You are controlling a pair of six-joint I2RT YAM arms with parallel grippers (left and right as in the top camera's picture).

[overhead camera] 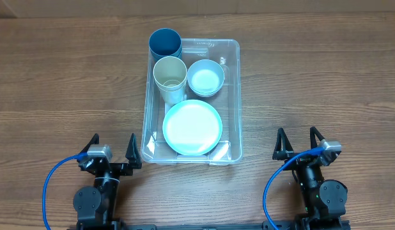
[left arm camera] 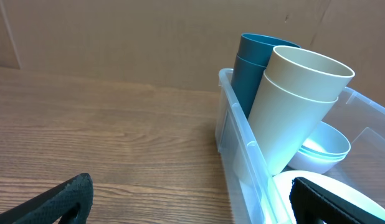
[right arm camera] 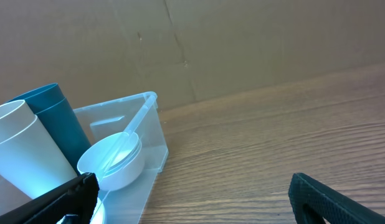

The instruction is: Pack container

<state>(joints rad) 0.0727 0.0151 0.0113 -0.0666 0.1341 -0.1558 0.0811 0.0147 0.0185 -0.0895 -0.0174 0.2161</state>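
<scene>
Container (overhead camera: pixel 231 115) lies mid-way across the worktop (overhead camera: pixel 325 70), long axis near-to-far, between two released, empty hands: left hand (overhead camera: pixel 113 144) beside its near-left corner, right hand (overhead camera: pixel 297 137) farther off.

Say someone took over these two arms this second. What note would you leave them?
Left pincer: open, empty, by the near left corner of the container.
Right pincer: open, empty, off to the container's right.
The container sits ahead of and between the arms, holding blue cups, cream cups, bowls and a plate.
Done: all the pieces are inside.
Left: probably nothing; packing looks finished.
</scene>
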